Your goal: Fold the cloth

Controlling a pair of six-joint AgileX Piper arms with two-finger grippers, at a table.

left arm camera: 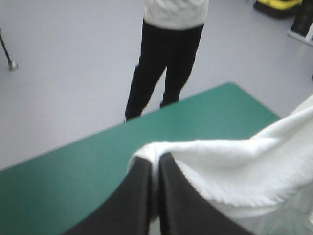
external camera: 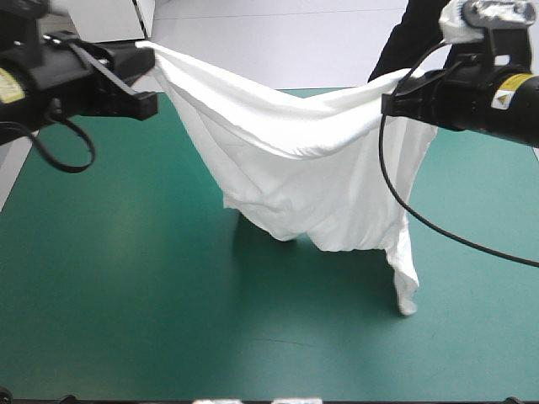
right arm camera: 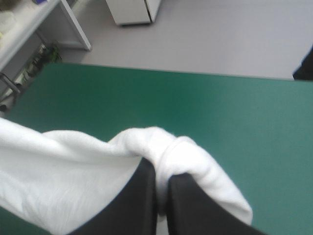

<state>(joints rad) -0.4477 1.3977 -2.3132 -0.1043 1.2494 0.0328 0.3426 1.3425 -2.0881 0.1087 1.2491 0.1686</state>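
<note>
The white T-shirt (external camera: 295,160) hangs stretched between both raised arms over the far half of the teal-green table (external camera: 126,295). Its lower edge hangs above the cover, and one corner trails toward the right front (external camera: 406,295). My left gripper (external camera: 150,57) holds one top corner at the far left; in its wrist view the black fingers (left arm camera: 142,196) are shut on the T-shirt (left arm camera: 234,171), which wraps over their tips. My right gripper (external camera: 389,103) grips the other top corner at the right, fingers (right arm camera: 144,196) pinched on a bunched fold of the T-shirt (right arm camera: 63,181).
The near half of the teal-green table stretches bare under the hanging cloth. The table's far edge (left arm camera: 122,125) shows ahead of the left gripper.
</note>
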